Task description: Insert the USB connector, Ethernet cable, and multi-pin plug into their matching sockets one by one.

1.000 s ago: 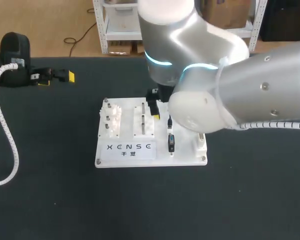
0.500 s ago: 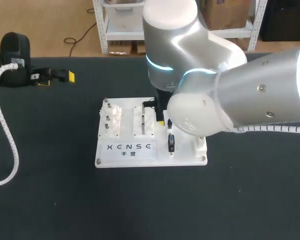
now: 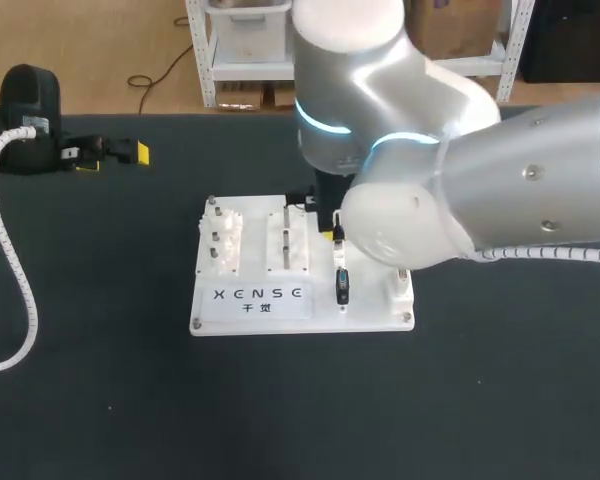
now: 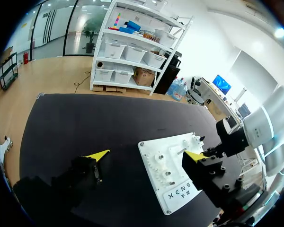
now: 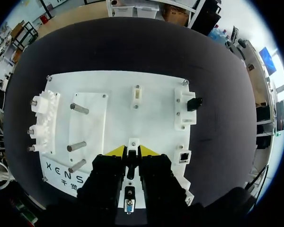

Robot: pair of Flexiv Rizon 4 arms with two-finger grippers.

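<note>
While right jaws pinch slim black plug (image 5: 130, 166) above white board (image 5: 151, 94), left jaws spread

White board (image 3: 370, 318) on the table (image 3: 100, 400): a white label (image 3: 260, 298) along its near edge carries the only legible print.
- Head view: one line of spaced dark capital letters, with two smaller characters centred beneath it.
- Left wrist view: same label at the board's near corner, letters sharp, the characters under them small.
- Right wrist view: only the first letters and both small characters show; the rest lies behind the right gripper (image 5: 131, 152).

Left arm (image 3: 25, 95): small white sticker (image 3: 35, 124) on its black housing, print too small to make out.
</note>
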